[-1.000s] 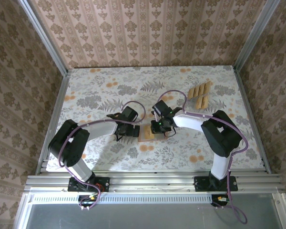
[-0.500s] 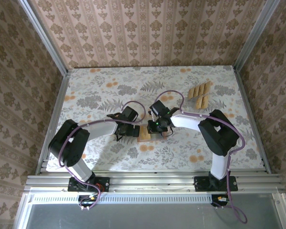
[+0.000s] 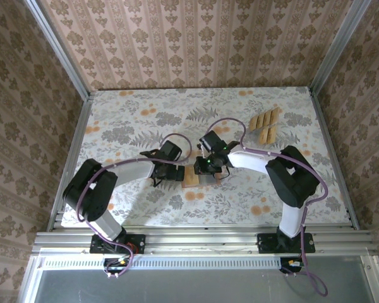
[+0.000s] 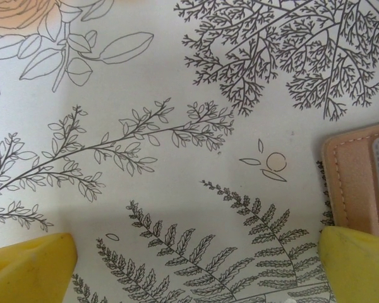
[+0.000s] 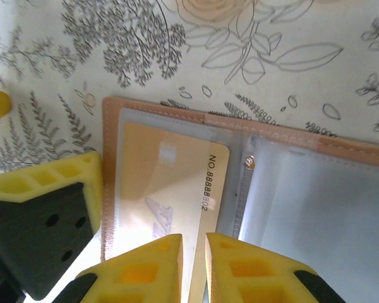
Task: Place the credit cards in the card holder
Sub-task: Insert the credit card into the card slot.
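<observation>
Card holder (image 5: 303, 202), stitched salmon leather with glossy clear sleeves, lies open mid-way across the tabletop (image 3: 126, 120), a flat tan credit card (image 5: 164, 183) partly sleeved. We see the right gripper (image 5: 194, 243) nearly closed at its edge, grip unclear. The left gripper (image 4: 194, 259), at 9 o'clock, gapes empty.

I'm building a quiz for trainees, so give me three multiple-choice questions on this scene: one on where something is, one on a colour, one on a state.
1. Where on the table do the spare credit cards lie? A near left corner; B far right side; C dead centre.
2. What colour are the fingers of the right pincer? A yellow; B blue; C red.
3. How does the left pincer stand? A shut on a card; B wide open, empty; C shut, empty.
Answers: 1 B, they lie in rows toward the far right edge. 2 A, the right wrist view shows them yellow. 3 B, its fingers stand far apart over bare table beside the card holder.
</observation>
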Action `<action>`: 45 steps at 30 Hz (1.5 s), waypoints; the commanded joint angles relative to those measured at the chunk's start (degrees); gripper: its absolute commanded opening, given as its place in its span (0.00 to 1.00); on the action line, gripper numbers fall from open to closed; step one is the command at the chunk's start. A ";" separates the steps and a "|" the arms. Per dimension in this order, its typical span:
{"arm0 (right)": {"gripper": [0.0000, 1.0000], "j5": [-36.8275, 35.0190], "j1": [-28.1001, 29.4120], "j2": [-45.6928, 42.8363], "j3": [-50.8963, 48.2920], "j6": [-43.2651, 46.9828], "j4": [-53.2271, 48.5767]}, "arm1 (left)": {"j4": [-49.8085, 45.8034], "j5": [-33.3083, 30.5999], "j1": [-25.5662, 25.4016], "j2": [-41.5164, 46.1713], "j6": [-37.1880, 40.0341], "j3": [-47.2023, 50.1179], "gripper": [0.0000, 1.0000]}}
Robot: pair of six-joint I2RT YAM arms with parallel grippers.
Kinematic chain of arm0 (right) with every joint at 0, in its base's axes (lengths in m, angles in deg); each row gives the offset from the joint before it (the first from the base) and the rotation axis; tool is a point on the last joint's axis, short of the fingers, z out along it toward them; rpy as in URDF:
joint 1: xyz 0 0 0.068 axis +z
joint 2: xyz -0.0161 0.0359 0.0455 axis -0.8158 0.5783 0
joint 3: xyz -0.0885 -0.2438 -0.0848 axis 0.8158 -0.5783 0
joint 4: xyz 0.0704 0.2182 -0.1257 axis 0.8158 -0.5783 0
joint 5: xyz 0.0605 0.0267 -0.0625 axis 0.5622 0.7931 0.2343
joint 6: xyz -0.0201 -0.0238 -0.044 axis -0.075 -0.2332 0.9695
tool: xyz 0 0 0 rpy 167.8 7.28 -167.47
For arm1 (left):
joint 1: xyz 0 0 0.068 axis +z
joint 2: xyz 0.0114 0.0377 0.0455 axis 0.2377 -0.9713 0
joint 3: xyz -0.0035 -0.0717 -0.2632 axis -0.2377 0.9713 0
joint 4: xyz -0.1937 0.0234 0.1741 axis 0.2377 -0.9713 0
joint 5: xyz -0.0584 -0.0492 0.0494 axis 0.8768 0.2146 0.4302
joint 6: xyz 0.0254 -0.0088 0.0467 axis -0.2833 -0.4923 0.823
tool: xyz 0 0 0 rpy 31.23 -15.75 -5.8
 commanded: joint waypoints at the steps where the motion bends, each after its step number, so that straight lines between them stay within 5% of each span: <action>1: 0.19 -0.14 -0.52 -2.35 -1.12 -0.08 0.12 | 0.52 2.05 1.26 1.66 0.45 1.61 1.00; 32: 0.18 2.06 1.85 1.29 -0.02 -2.82 2.97 | -0.56 2.11 2.07 4.09 0.91 0.68 1.00; 45: 0.41 -1.45 -0.96 -6.91 -0.85 0.26 -2.79 | -3.41 -0.51 2.05 13.22 -0.31 1.12 1.00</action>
